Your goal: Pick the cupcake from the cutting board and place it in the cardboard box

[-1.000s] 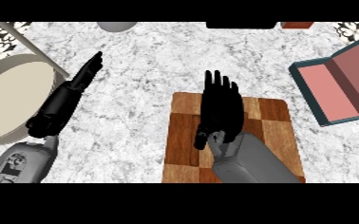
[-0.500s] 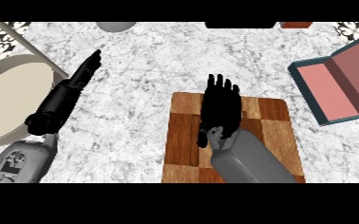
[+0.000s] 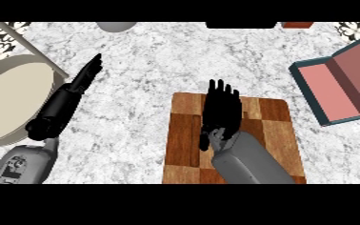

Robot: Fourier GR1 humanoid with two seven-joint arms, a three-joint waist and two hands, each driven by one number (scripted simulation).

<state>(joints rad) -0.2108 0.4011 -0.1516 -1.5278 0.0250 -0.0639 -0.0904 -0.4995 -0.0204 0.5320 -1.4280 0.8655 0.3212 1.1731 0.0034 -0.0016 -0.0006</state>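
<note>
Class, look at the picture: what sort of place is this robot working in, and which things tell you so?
Most likely a kitchen counter. The top is white-and-grey marbled stone, a checkered wooden cutting board lies on it under the right hand, and a pale round basin, perhaps a sink, sits at the left edge.

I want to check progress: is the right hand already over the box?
No, the right hand is above the cutting board, while the box lies apart at the right edge.
</note>
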